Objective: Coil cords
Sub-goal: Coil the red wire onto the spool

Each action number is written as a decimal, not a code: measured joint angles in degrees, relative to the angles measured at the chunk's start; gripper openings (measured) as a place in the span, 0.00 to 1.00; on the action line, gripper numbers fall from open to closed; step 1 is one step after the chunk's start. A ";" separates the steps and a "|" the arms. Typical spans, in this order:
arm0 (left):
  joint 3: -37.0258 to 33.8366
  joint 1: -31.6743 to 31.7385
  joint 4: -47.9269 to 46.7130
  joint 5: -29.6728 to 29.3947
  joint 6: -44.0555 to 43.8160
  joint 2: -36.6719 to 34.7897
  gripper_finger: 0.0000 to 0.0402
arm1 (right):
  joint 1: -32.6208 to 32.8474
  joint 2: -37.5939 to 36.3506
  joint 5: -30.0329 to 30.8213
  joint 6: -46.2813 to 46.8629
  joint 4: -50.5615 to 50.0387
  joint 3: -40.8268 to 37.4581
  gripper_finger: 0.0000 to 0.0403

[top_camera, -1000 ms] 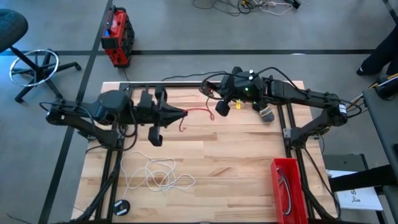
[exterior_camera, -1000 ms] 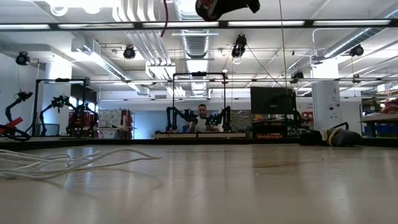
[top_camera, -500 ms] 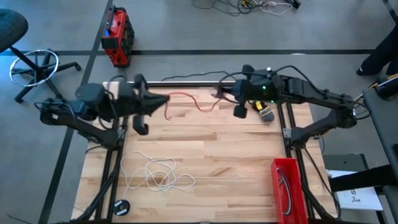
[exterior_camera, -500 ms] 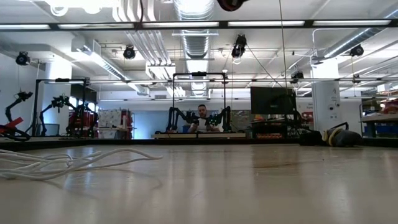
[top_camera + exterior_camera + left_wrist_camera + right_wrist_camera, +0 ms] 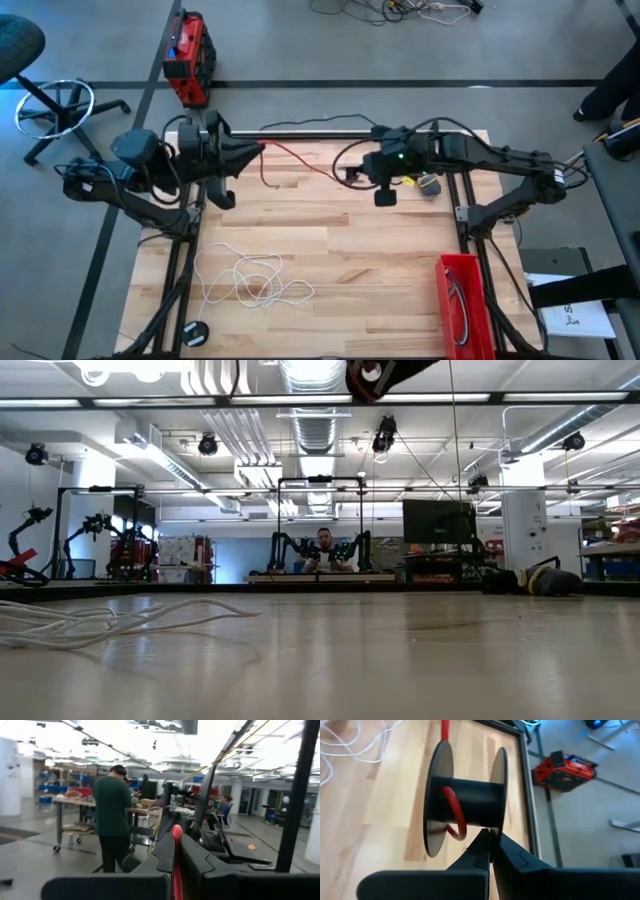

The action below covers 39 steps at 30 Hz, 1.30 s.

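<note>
Stretching between the two arms above the far part of the worktop (image 5: 330, 250), one red cord (image 5: 300, 160) sags from the left gripper (image 5: 255, 152) toward a black spool (image 5: 465, 807) at the right gripper (image 5: 352, 172). One turn of this cord loops around the spool's dark hub between its two flat round discs, as the right wrist view shows. The right jaws are pinched together on the edge of that spool, holding it with its axle lying sideways. The left jaws are narrowed on the red cord, which runs up between the two dark fingers (image 5: 200, 865) in the left wrist view. A second cord, the white cord (image 5: 250, 280), lies in loose tangled loops on the near left part of the worktop, well apart from both grippers. One small black round object (image 5: 195, 331) sits at the near left corner, just beside the white loops. One red bin (image 5: 462, 300) stands at the near right edge with a dark thin cord (image 5: 458, 305) inside it. One red case (image 5: 188, 58) rests on the floor beyond the worktop.
</note>
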 joint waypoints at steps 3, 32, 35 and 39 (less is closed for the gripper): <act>0.02 -0.03 -3.83 -2.96 -1.34 -1.51 0.00 | -0.01 -1.57 -0.26 -0.86 0.41 0.44 0.00; 1.32 0.01 17.97 6.81 -3.15 10.55 0.00 | -0.43 7.85 13.61 23.35 24.40 -5.31 0.00; 3.68 0.01 15.86 8.12 -3.44 13.24 0.00 | -0.41 10.18 13.58 23.63 29.15 -5.31 0.00; 6.99 0.07 13.35 12.55 -4.50 15.16 0.00 | -0.41 12.26 13.59 23.69 34.05 -5.31 0.00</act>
